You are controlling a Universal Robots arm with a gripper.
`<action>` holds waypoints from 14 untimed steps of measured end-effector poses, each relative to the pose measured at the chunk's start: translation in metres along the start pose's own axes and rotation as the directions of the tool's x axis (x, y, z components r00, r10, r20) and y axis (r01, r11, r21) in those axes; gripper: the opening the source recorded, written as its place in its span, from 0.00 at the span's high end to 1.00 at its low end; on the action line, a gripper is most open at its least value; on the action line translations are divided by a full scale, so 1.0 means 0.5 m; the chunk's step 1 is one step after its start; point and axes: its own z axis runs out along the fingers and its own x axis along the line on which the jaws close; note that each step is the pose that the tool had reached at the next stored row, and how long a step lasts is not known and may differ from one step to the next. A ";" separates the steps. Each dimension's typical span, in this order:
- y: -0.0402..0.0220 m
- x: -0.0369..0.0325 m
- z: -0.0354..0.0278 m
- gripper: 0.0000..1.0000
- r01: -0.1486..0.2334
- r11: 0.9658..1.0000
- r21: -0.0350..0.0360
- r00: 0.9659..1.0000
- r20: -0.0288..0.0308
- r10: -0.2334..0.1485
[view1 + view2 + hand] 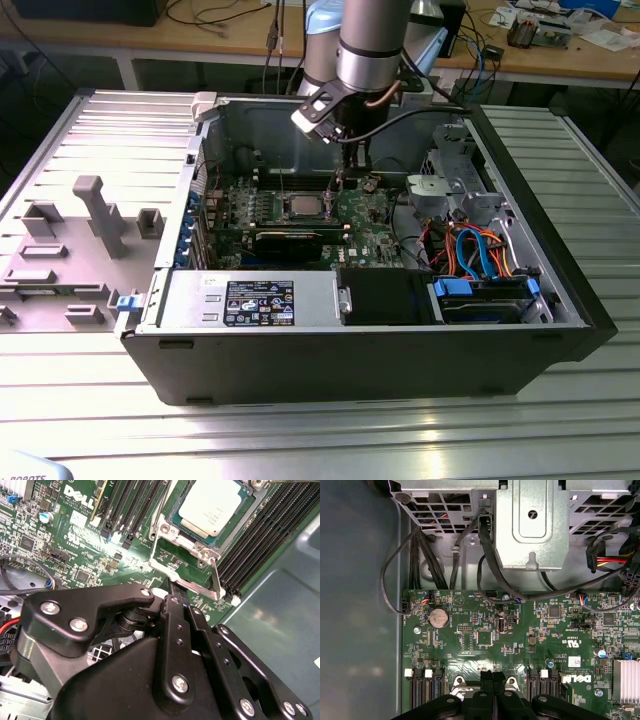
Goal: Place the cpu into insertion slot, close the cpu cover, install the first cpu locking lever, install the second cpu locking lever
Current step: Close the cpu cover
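Ribbed metal table (300,430) under open computer case (350,362), cluttered benches (560,62) behind; pincer (176,591) closed at cpu cover (167,571).

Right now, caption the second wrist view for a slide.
Shut gripper at the open cpu cover's edge; cpu sits in the insertion slot.

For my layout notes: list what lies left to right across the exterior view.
grey plastic fixture → cpu chip → gripper → metal drive cage → orange and blue cables
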 end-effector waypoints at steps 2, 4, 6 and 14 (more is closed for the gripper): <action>-0.001 0.000 0.000 0.89 0.000 1.000 0.000 1.000 0.000 0.000; -0.002 0.000 0.000 0.89 0.000 1.000 0.000 1.000 0.000 0.000; -0.003 0.000 0.000 0.89 0.000 1.000 0.000 1.000 0.000 0.000; -0.009 0.000 0.001 0.89 0.000 1.000 0.000 1.000 0.000 0.000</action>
